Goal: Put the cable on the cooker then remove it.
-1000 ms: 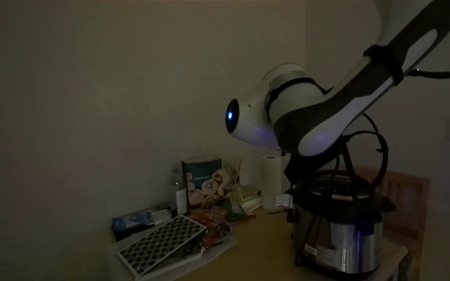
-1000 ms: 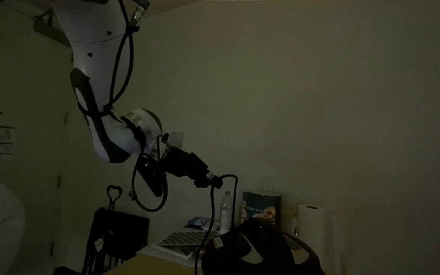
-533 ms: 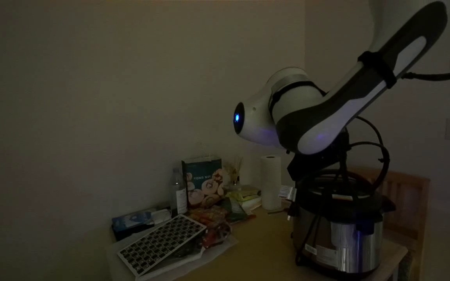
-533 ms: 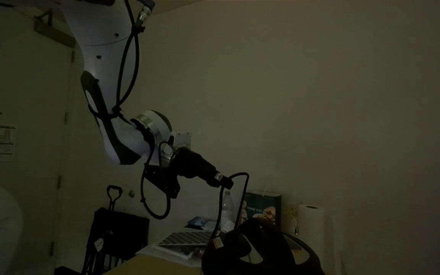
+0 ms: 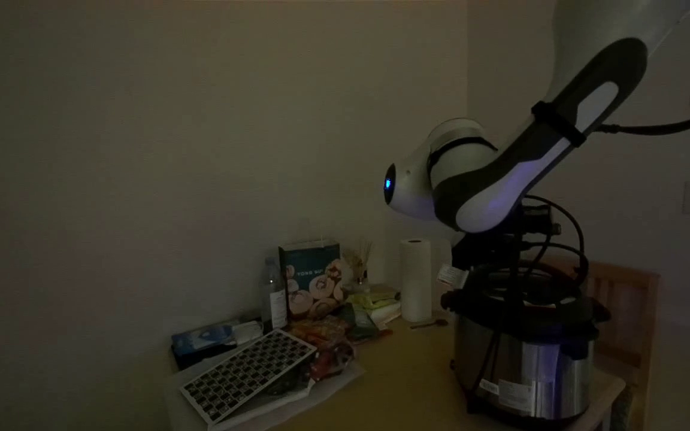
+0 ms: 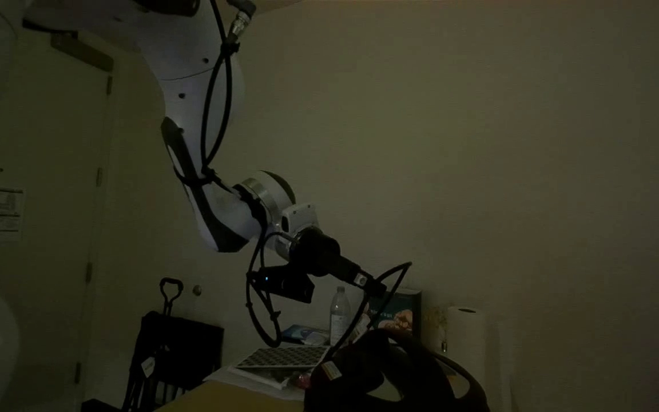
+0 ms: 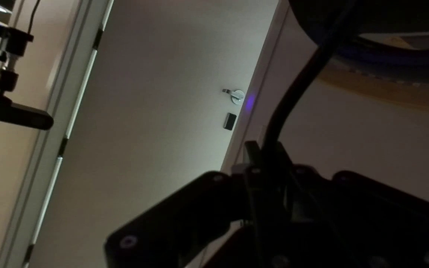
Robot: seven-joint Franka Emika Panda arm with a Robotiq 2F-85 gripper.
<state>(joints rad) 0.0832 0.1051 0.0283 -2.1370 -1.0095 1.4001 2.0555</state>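
Note:
The black cable (image 7: 300, 85) is pinched between the fingertips of my gripper (image 7: 267, 150) in the wrist view. In an exterior view my gripper (image 6: 377, 287) tilts downward above and beside the cooker's black lid (image 6: 332, 395), and the cable (image 6: 354, 327) arches over the fingertips and drops toward the lid. The steel-bodied cooker (image 5: 554, 377) stands on the table at the right, where dark cord strands run down its side. There the arm and poor light hide the fingertips. Whether any of the cable rests on the lid, I cannot tell.
Beside the cooker are a paper-towel roll (image 5: 415, 281) and a spoon (image 5: 432, 324). A white tag (image 5: 453, 276) shows near the lid. Farther left on the table (image 5: 393, 383) lie a grid-like panel (image 5: 249, 377), a bottle (image 5: 274, 299) and a bag (image 5: 311, 278). A chair (image 5: 626, 317) stands behind.
Still gripping the cable, my gripper has moved over toward the cooker's lid and slightly lower. The cooker has shifted and turned a little. The white tag near the lid has risen.

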